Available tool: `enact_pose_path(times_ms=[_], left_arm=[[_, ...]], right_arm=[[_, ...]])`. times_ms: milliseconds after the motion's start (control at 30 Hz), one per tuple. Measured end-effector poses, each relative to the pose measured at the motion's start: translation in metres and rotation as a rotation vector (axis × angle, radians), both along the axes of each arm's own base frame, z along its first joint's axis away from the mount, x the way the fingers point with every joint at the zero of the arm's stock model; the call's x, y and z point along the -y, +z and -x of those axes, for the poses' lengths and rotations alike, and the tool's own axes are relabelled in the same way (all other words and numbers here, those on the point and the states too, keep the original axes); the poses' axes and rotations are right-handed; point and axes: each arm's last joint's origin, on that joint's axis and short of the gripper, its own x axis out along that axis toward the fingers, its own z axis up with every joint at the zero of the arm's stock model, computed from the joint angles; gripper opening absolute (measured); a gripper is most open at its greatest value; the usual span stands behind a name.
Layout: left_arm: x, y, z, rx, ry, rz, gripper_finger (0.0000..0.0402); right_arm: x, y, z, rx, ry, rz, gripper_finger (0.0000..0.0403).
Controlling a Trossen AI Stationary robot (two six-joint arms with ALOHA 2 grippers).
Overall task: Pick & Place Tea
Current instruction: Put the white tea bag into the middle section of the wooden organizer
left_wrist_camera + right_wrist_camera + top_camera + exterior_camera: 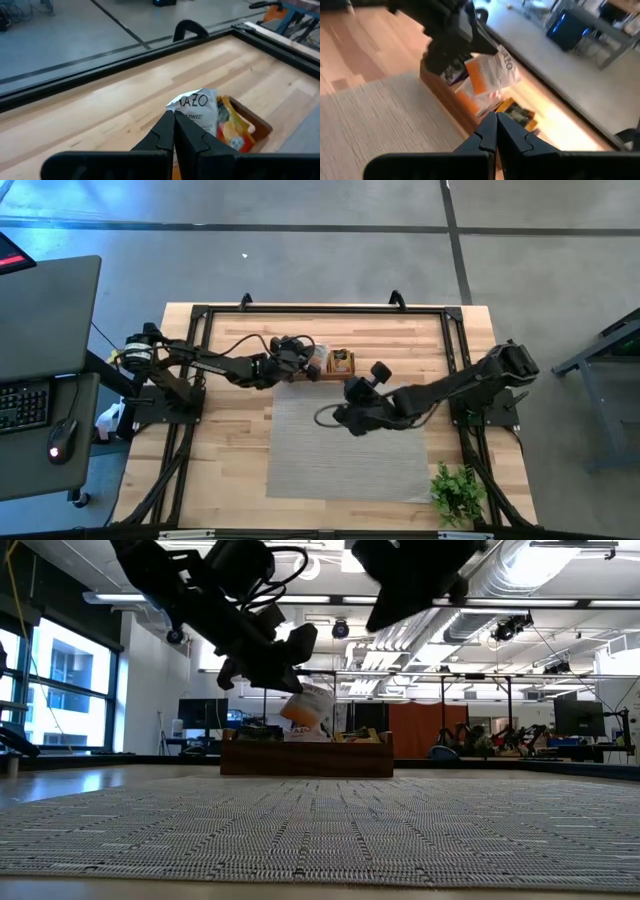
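Hanging just above the wooden box (306, 756), the white-and-orange tea sachet (306, 706) is pinched at one edge by your left claw (173, 131), whose fingers are clenched on it. The sachet dangles below and slightly ahead of the fingertips, its printed face tilted, its long side running roughly downward toward the box. In the high view the left claw (296, 358) sits over the box's left end, at the far edge of the grey mat (350, 460); more sachets lie inside the box, an orange one and a yellow-brown one (519, 114) among them. Note the relation that matters: the held sachet is directly over the box, so whether you are lifting out or dropping in, the travel is near vertical, and any sideways move must first clear the box wall. Your right claw (495, 131) hovers above the mat, just on the near side of the box, fingers closed on nothing and pointing at the held sachet. Left arm is clearly the nearer one. A small green plant (458, 492) stands at the table's near right corner, well apart.
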Motion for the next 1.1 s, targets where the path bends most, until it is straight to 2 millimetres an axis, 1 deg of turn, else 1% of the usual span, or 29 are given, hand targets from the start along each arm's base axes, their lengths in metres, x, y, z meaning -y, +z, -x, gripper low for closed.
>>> enact_pose_path(times_ms=[167,367,533,667,767,833,900,933,1000,1100], left_arm=[[0.0,-0.001,0.001,-0.014,-0.003,0.004,0.0001],[0.001,-0.003,0.001,-0.033,-0.027,0.013,0.0001],[0.001,-0.003,0.001,-0.053,-0.036,-0.002,0.0001],[-0.002,0.0,-0.001,-0.007,-0.036,0.004,0.0004],[-0.009,0.001,0.0,0.038,-0.021,0.049,0.0024],[-0.013,-0.007,-0.002,0.041,0.002,0.073,0.0043],[-0.017,-0.019,-0.001,-0.014,0.028,0.095,0.0063],[-0.017,-0.023,0.0,-0.03,0.042,0.101,0.0071],[-0.018,-0.023,-0.003,0.004,0.06,0.107,0.0086],[-0.017,-0.027,-0.004,-0.014,0.05,0.096,0.0098]], right_arm=[[0.018,-0.013,-0.015,-0.013,-0.026,-0.053,0.0001],[0.034,-0.025,-0.03,-0.046,0.036,-0.114,0.0001],[0.037,-0.029,-0.033,-0.062,0.044,-0.117,0.0001],[0.032,-0.029,-0.033,-0.06,0.063,-0.112,0.0001],[0.028,-0.028,-0.033,-0.07,0.085,-0.094,0.0001],[0.028,-0.028,-0.033,-0.076,0.089,-0.086,0.0001],[0.028,-0.028,-0.033,-0.076,0.087,-0.084,0.0001],[0.028,-0.028,-0.033,-0.078,0.086,-0.082,0.0001],[0.028,-0.028,-0.033,-0.081,0.088,-0.079,0.0001],[0.028,-0.028,-0.033,-0.081,0.089,-0.079,0.0002]])
